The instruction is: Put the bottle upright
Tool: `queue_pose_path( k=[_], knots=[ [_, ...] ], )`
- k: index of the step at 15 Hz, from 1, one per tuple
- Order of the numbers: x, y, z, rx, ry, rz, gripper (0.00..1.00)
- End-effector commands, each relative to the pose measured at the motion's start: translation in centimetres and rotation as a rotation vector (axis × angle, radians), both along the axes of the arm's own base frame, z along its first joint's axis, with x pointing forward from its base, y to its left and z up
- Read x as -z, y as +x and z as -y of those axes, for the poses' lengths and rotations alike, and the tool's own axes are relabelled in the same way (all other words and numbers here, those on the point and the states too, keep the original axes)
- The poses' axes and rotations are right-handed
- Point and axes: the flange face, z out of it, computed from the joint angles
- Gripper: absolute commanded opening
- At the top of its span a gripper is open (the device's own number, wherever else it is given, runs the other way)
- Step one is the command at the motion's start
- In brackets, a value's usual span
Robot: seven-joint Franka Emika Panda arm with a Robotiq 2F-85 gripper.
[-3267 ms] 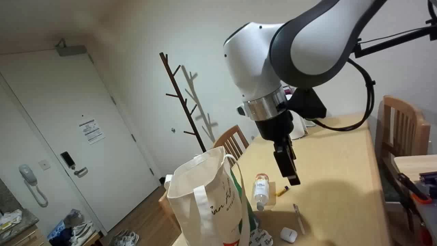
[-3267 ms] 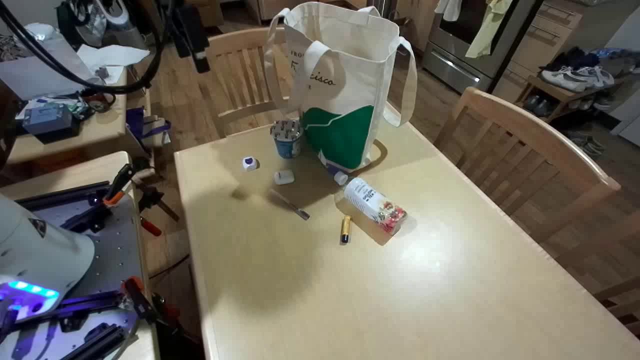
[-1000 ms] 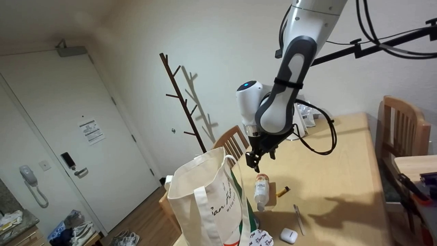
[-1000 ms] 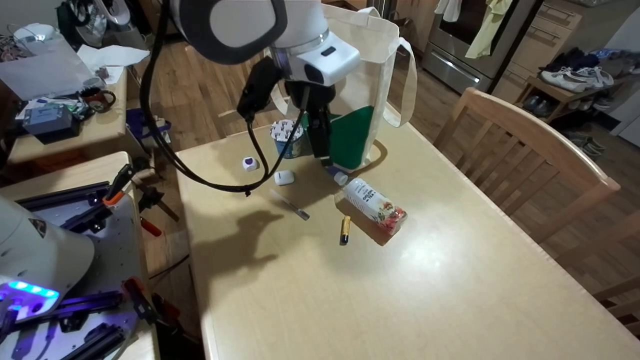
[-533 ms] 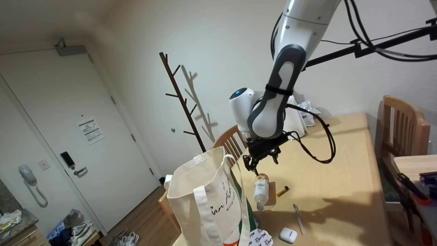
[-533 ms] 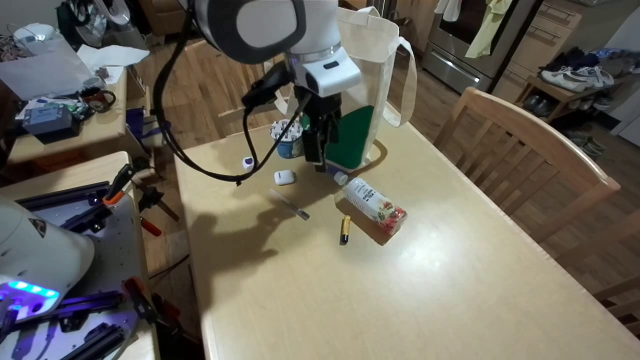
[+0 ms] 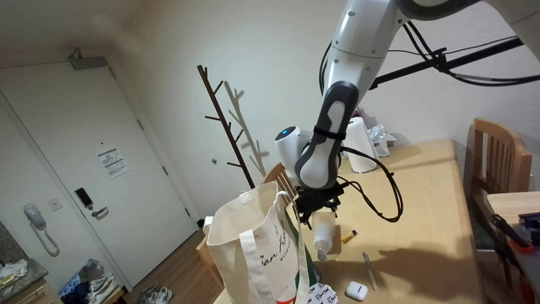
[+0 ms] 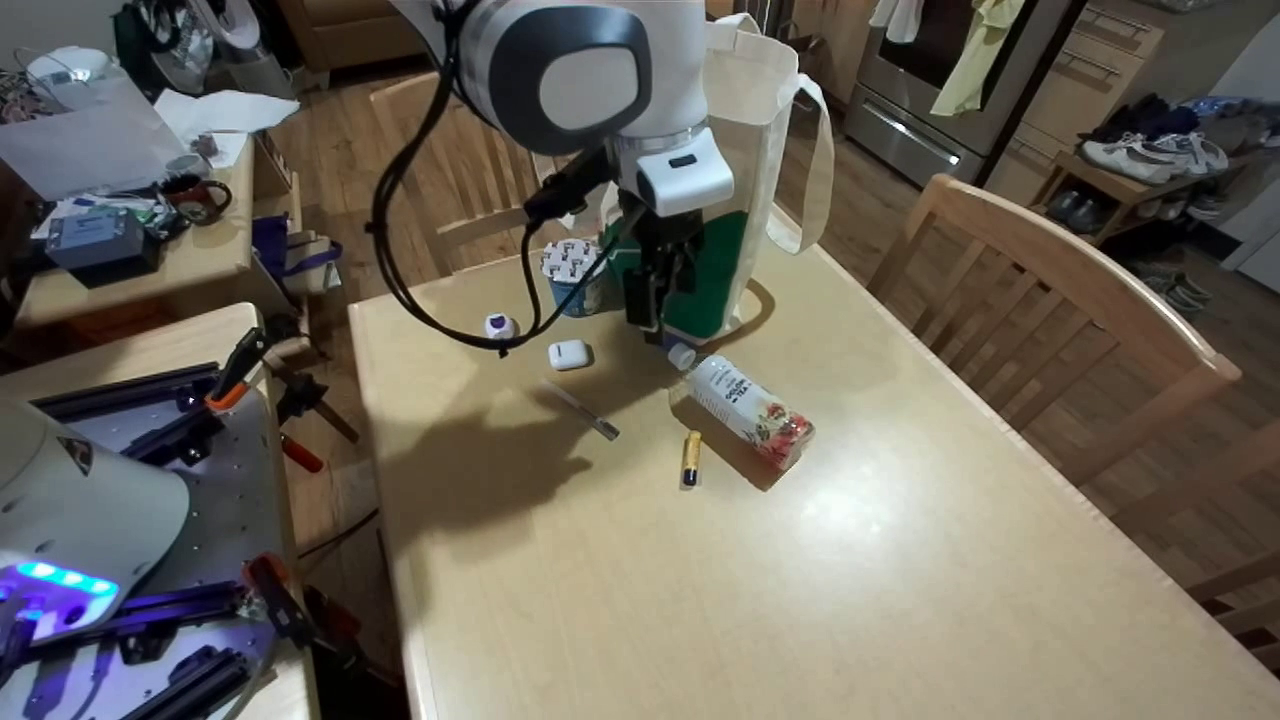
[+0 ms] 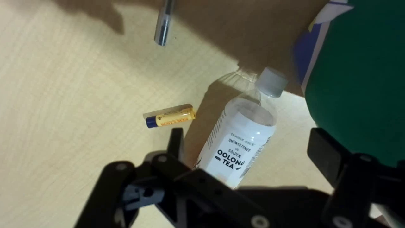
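The whitish translucent bottle lies on its side on the table, in both exterior views [image 7: 323, 236] [image 8: 745, 405]. Its white label reads "Oolong Tea", with red and orange print near the base; its cap points toward the tote bag. In the wrist view the bottle [image 9: 240, 139] runs between my spread fingers, its base hidden behind the gripper body. My gripper [image 9: 250, 148] is open and empty above the bottle. In an exterior view the gripper [image 7: 318, 215] overlaps the bottle's base end; in an exterior view the gripper [image 8: 655, 310] hangs near its cap end.
A big white tote bag [image 7: 261, 245] with a green print [image 9: 357, 79] stands close beside the bottle. A yellow lip balm [image 9: 174, 117], a pen [image 8: 580, 408] and a white case [image 8: 568, 354] lie nearby. A blue tub [image 8: 575, 285] stands by the bag.
My arm has swung over the table toward the tote bag and lowered toward the bottle. In the last second the gripper has come down further. The bottle has not moved.
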Motion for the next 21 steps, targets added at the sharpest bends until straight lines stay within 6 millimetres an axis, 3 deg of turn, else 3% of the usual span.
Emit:
queue_pose_path(
  k=[1, 7, 10, 11, 15, 17, 21],
  knots=[
    [2.1, 2.0, 0.4, 0.025, 0.016, 0.049, 1.0],
    [6.4, 3.8, 1.9, 0.049, 0.064, 0.179, 1.0],
    [7.8, 4.8, 0.4, 0.053, 0.17, 0.222, 1.0],
    [7.3, 3.8, 0.9, 0.068, 0.122, 0.188, 1.0],
    [7.9, 4.5, 0.2, 0.06, 0.154, 0.201, 1.0],
    [7.7, 3.9, -0.2, 0.067, 0.145, 0.161, 1.0],
    [7.4, 3.0, -2.6, 0.062, 0.146, -0.014, 1.0]
  ],
)
